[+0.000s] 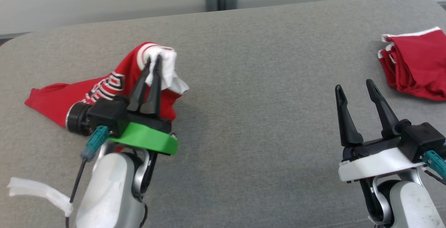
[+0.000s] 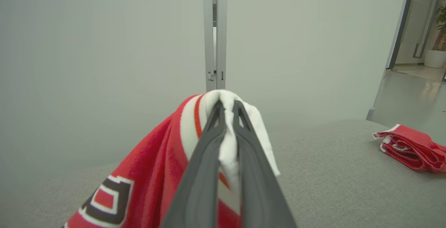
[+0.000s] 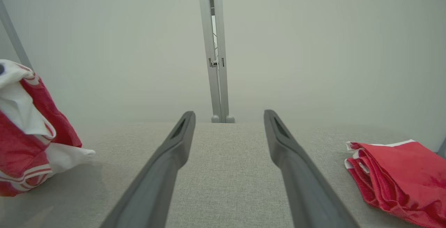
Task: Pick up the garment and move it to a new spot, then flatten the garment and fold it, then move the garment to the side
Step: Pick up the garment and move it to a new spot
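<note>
Garment (image 1: pixel 52 99) pinched btwn left jaws, well apart frm right jaws.

Red garment (image 1: pixel 69 95) with white trim and black lettering; grey table (image 1: pixel 261 81).

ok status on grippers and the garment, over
Left gripper shut on red garment at its white edge, one end lifted, rest on table. Right gripper open, empty. Folded red cloth far right, clear of both.

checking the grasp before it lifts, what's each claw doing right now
left claw: shut on the red and white garment
right claw: open, holding nothing
</note>
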Tool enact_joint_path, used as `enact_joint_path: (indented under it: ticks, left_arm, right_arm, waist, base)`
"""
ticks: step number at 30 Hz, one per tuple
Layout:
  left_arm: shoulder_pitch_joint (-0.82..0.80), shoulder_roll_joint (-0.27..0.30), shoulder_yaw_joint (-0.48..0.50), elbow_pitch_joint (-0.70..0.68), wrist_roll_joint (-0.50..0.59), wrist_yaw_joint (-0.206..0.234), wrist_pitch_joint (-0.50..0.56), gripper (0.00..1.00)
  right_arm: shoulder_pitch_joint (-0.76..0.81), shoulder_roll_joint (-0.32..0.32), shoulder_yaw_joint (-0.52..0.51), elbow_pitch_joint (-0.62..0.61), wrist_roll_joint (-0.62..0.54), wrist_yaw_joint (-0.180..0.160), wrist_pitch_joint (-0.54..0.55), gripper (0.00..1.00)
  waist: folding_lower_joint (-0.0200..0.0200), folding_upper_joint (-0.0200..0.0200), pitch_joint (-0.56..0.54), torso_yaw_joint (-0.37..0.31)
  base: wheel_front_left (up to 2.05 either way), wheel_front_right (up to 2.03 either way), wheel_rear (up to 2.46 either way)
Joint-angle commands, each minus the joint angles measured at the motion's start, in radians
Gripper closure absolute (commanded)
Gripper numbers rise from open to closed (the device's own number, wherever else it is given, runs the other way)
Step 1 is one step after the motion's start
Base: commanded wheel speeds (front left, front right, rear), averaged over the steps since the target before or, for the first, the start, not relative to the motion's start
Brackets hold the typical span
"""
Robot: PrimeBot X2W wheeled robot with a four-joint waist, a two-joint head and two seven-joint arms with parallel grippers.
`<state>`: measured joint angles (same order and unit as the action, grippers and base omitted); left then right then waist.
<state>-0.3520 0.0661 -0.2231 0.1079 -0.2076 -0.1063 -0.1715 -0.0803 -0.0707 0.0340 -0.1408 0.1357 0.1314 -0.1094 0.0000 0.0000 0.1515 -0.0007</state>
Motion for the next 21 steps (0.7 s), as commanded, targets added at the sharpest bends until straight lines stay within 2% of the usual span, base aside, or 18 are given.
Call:
enact_joint_path:
  ticks: [1,4,9,13,17,18,19,20,21]
  left_arm:
    - [-0.035,-0.004,-0.029,0.010,-0.008,-0.006,0.001,1.00]
    - [-0.095,-0.008,-0.093,0.033,-0.016,-0.009,-0.005,1.00]
    - [-0.172,-0.012,-0.199,0.095,-0.036,-0.014,-0.010,1.00]
    - [-0.195,-0.011,-0.284,0.183,-0.069,-0.010,-0.015,1.00]
    - [-0.208,-0.012,-0.339,0.282,-0.084,-0.005,-0.028,1.00]
    - [-0.212,-0.012,-0.352,0.299,-0.092,-0.004,-0.035,0.85]
    - [-0.210,-0.012,-0.362,0.309,-0.097,-0.004,-0.040,0.51]
    - [-0.210,-0.012,-0.379,0.314,-0.103,-0.005,-0.052,0.00]
    - [-0.208,-0.012,-0.388,0.317,-0.110,-0.003,-0.060,0.00]
  right_arm:
    - [0.005,0.004,-0.003,0.003,0.005,-0.002,-0.009,0.00]
    - [-0.006,0.009,0.003,0.006,0.002,-0.002,-0.019,0.00]
    - [-0.010,0.015,-0.011,0.012,0.013,-0.001,-0.040,0.00]
    - [-0.024,0.018,-0.011,0.031,0.024,-0.002,-0.064,0.00]
    - [-0.033,0.020,-0.008,0.056,0.037,-0.002,-0.079,0.00]
    - [-0.035,0.020,-0.008,0.062,0.040,-0.001,-0.081,0.00]
    - [-0.034,0.020,-0.008,0.067,0.041,-0.002,-0.083,0.00]
    - [-0.033,0.020,-0.010,0.075,0.041,-0.002,-0.087,0.00]
    - [-0.031,0.020,-0.013,0.080,0.039,-0.002,-0.087,0.00]
  waist:
    - [0.0000,0.0000,0.039,-0.121]
    - [0.0000,0.0000,0.082,-0.188]
    - [0.0000,0.0000,0.153,-0.253]
    - [0.0000,0.0000,0.191,-0.278]
    - [0.0000,0.0000,0.199,-0.275]
    - [0.0000,0.0000,0.195,-0.268]
    - [0.0000,0.0000,0.190,-0.261]
    - [0.0000,0.0000,0.179,-0.250]
    - [0.0000,0.0000,0.166,-0.239]
  base:
    - [0.00,0.00,0.00]
    - [0.00,0.00,0.00]
    - [0.00,0.00,0.00]
    - [0.00,0.00,0.00]
    - [0.00,0.00,0.00]
    - [0.00,0.00,0.00]
    - [0.00,0.00,0.00]
    - [0.00,0.00,0.00]
    - [0.00,0.00,0.00]
